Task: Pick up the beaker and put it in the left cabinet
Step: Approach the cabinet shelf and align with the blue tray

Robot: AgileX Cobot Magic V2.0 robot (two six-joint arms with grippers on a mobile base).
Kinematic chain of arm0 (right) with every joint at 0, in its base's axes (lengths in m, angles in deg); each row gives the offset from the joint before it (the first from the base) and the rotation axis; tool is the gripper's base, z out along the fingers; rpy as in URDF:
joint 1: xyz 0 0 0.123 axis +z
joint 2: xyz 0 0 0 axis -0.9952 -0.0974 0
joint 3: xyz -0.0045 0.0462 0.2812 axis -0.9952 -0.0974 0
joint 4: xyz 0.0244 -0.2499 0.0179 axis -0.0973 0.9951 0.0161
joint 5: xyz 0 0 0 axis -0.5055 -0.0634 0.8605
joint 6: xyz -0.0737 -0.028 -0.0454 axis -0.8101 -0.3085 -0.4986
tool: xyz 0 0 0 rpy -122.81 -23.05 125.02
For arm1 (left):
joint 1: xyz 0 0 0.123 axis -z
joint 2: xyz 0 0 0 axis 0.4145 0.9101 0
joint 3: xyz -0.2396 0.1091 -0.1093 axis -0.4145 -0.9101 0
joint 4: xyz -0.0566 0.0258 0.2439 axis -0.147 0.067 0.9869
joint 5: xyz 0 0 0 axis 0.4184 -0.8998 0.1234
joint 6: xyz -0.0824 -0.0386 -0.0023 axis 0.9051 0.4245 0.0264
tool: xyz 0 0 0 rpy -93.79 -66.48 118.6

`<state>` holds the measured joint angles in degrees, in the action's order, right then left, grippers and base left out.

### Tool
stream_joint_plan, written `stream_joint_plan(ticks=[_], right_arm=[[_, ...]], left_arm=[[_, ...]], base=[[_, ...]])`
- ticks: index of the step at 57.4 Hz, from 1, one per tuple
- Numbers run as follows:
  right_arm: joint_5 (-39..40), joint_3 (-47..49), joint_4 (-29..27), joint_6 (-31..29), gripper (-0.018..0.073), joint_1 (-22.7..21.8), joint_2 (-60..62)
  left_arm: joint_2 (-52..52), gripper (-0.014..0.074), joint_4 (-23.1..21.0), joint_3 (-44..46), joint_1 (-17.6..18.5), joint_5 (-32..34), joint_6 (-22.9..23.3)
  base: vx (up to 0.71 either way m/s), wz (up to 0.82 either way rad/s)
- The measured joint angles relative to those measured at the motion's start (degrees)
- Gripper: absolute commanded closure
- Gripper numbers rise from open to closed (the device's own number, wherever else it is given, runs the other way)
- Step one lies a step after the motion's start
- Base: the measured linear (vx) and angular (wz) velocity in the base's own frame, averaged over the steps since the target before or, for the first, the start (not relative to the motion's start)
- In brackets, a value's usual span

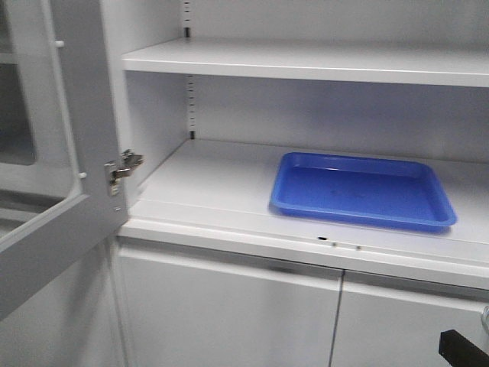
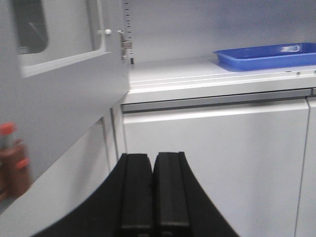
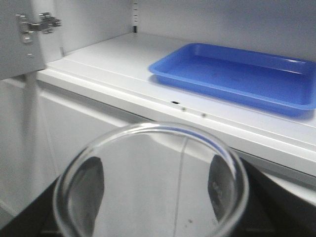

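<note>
**Right gripper** (image 3: 153, 195): clamped on the beaker (image 3: 148, 148). Its dark pads (image 3: 92, 187) show through the glass on two opposite sides.

**Beaker:** clear glass, upright, round rim toward the wrist camera. It is held nearer than the blue tray (image 3: 237, 74) and lower than it. It is off the shelf, well apart from the tray, and in front of the lower doors.

**Left gripper** (image 2: 153, 160): black, jaws pressed flat together, gripping nothing. It sits lower than the tray and to its left, facing the lower doors.

**Blue tray:** shallow, rectangular, with a raised rim. It lies flat on the cabinet's lower shelf.

**Cabinet** (image 1: 199, 183): pale grey-white, and the tray rests inside it.

**Upper shelf** (image 1: 306, 61): flat, directly above the tray.

**Peg strip** (image 1: 189, 107): slotted and vertical, in the back corner left of the tray.

**Door** (image 1: 69, 153): swung open to the left of the tray, with a window pane.

**Hinge** (image 1: 121, 168): metal, on the door's inner edge, left of the tray at about its height.

**Lower doors** (image 1: 229, 313): two, closed, beneath the tray, with a dark seam between them.

**Bottle** (image 2: 11, 158): brown with a red cap, blurred. It is far left of the tray and lower, past the open door.
</note>
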<state>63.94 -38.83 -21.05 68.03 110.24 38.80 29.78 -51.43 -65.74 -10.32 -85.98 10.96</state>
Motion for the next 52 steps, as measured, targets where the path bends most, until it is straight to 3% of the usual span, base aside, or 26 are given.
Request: stream_joint_plan(ticks=[52], right_arm=[[0.0, 0.0, 0.0, 0.0, 0.0564, 0.0, 0.0]], left_arm=[[0.0, 0.0596, 0.0, 0.0, 0.0, 0.0, 0.0]], base=[[0.19, -0.12]])
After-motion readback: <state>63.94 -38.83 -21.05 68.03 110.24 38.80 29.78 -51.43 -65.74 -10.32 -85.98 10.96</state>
